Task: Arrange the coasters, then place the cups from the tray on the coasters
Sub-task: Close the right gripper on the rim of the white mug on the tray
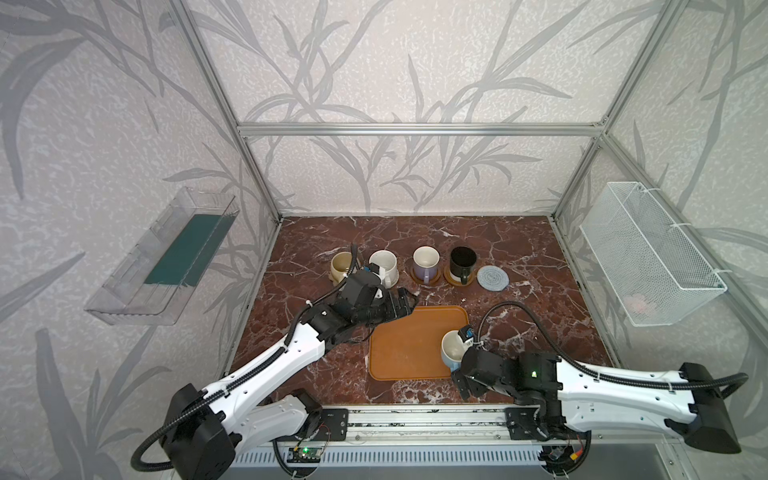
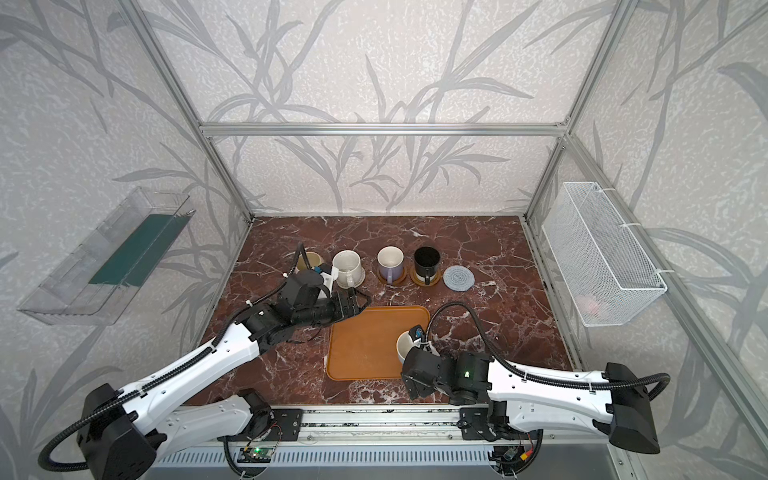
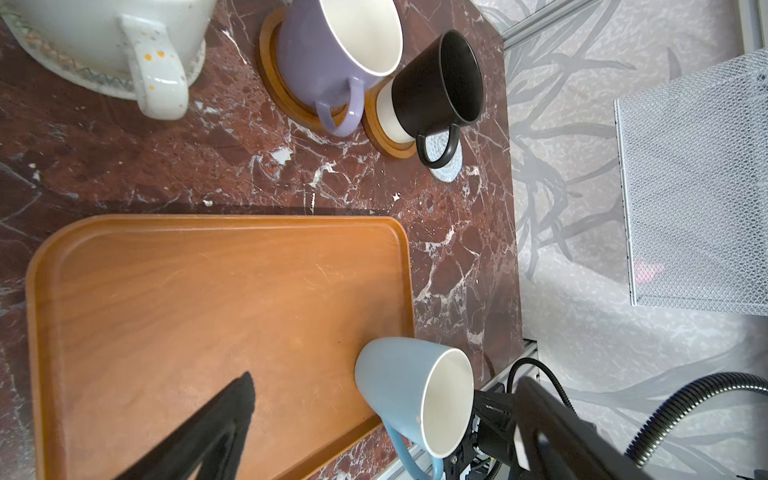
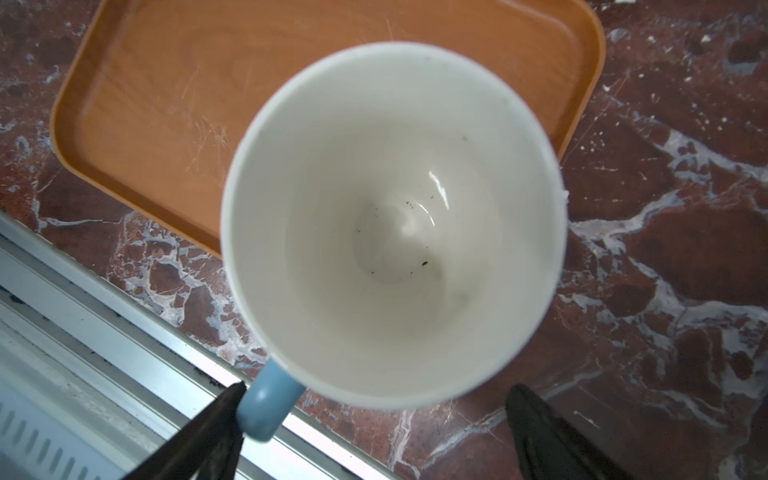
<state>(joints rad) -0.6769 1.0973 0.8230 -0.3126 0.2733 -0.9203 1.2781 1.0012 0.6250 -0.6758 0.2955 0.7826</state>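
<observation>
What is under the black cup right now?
A brown wooden coaster: only its rim shows around the base of the black cup. The cup covers the coaster's middle.

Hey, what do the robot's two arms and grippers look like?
The left arm and right arm have white shells, black joint housings and black ribbed cable hoses zip-tied alongside. A green light shows on the right arm's wrist. The left gripper and right gripper are black with tapering fingers.

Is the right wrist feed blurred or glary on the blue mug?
Right wrist view: light blue mug slightly soft at the rim, small glint inside, fingers dark and blurred; left wrist view shows it sharper; both top views evenly lit.
</observation>
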